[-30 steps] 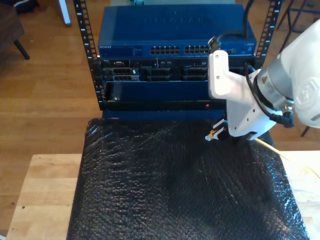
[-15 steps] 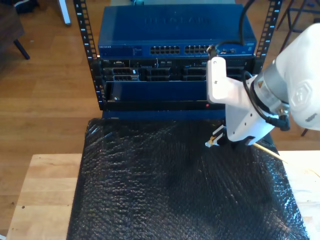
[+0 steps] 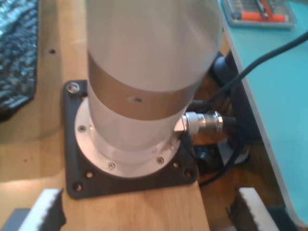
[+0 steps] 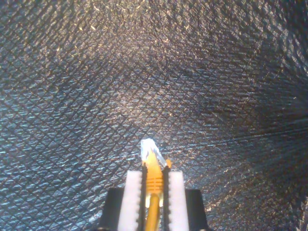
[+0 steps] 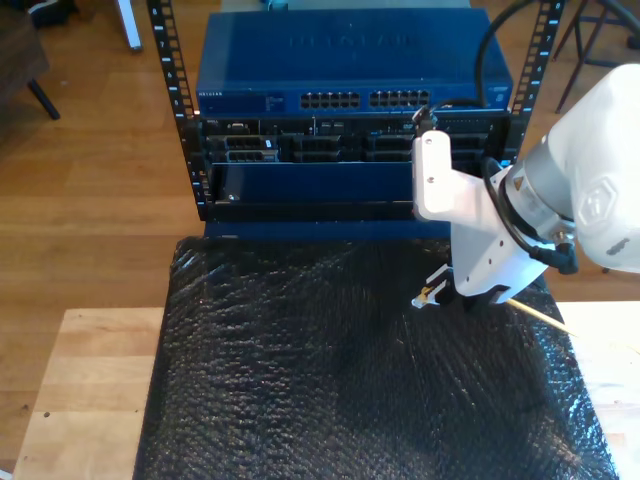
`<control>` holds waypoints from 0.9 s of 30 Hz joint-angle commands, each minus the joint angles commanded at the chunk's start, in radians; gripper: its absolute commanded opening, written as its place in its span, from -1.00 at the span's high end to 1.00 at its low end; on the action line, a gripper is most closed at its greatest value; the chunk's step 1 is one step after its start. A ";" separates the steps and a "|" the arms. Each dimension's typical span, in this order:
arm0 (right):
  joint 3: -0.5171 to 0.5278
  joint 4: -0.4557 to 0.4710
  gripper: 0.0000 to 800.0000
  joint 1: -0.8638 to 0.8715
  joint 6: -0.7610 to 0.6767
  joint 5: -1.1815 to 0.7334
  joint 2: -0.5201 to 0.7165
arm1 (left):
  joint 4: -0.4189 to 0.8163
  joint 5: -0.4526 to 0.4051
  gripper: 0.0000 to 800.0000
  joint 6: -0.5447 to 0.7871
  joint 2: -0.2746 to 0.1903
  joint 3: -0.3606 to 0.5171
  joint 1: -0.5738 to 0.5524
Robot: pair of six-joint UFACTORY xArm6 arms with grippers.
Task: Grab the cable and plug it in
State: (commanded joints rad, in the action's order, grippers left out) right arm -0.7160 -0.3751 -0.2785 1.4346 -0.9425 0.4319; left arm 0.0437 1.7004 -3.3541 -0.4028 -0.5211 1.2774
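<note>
Cable (image 4: 153,185) sits pinched between the white pads of my second gripper (image 4: 153,192), its clear plug (image 4: 148,147) jutting forward just above the black padded mat (image 4: 96,96). In the exterior view the plug (image 5: 424,297) hangs near the mat's far edge, short of the blue network switch (image 5: 345,62). My first gripper (image 3: 144,214) stands with jaws apart, facing an arm base (image 3: 139,96).

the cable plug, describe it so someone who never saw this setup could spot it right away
Start at the blue network rack at the far end, then drop to the black bubble-wrap mat in front of it. Over the mat's far edge, toward the exterior view's right, my second gripper pinches the cable. Its tip is a small clear plug with a yellow boot, unlike the thick dark arm hoses.
</note>
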 joint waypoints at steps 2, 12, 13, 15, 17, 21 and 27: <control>0.000 0.000 1.00 0.000 0.000 0.002 -0.002 | 0.002 -0.034 -1.00 0.002 -0.012 0.032 0.000; 0.000 0.002 1.00 0.000 -0.002 0.006 -0.012 | -0.006 -0.097 -1.00 0.052 -0.023 0.075 0.005; 0.000 0.002 1.00 0.000 0.000 0.006 -0.015 | -0.006 -0.100 -1.00 0.055 -0.025 0.080 0.006; -0.002 0.002 1.00 0.000 0.000 0.006 -0.020 | -0.003 -0.104 -1.00 0.057 -0.029 0.092 0.008; -0.002 0.002 1.00 0.000 0.000 0.006 -0.020 | -0.002 -0.109 -1.00 0.057 -0.031 0.107 0.014; -0.002 0.002 1.00 0.000 0.000 0.006 -0.021 | 0.000 -0.160 -1.00 0.057 -0.034 0.123 0.044; 0.000 0.002 1.00 -0.002 -0.002 0.008 -0.023 | 0.000 -0.213 -1.00 0.075 -0.068 0.180 0.064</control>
State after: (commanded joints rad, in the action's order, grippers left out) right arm -0.7160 -0.3736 -0.2800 1.4331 -0.9348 0.4089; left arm 0.0437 1.4872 -3.2789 -0.4703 -0.3416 1.3418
